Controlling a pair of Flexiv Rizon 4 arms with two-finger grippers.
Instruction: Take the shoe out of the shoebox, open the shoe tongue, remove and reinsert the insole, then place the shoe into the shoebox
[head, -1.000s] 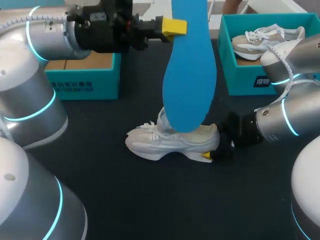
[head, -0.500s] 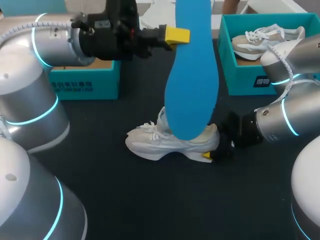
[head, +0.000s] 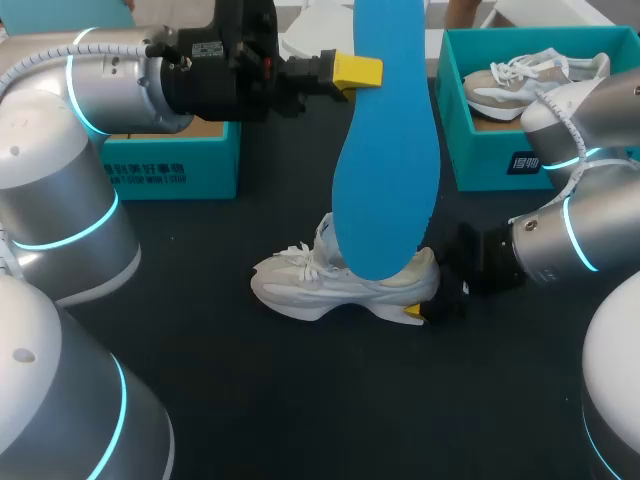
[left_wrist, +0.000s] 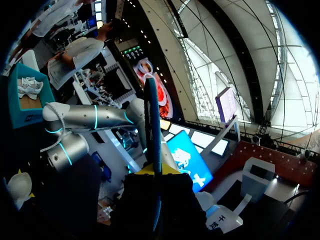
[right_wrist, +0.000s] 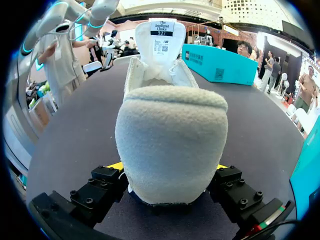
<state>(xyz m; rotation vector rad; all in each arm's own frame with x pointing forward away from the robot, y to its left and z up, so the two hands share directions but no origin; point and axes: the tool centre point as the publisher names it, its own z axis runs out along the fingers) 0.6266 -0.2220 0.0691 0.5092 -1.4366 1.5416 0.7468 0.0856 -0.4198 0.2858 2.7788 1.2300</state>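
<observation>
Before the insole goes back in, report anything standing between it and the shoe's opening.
Nothing visible does. The blue insole hangs from the left hand, its lower end over the shoe, whose tongue stands open. The right hand clamps only the heel, low, clear of the opening. The shoe's inside is hidden.

Left arm (head: 100, 85) in from left, raised high, wrist level, left gripper (head: 358, 71) pointing sideways toward the middle. Its fingers are clamped on the upper part of the insole (head: 385, 150), seen edge-on between the yellow tips in the wrist view. Right arm (head: 565, 245) in from right, held low, wrist slanting down, right gripper (head: 420, 310) closed on the shoe (head: 330, 285) heel, one finger each side
</observation>
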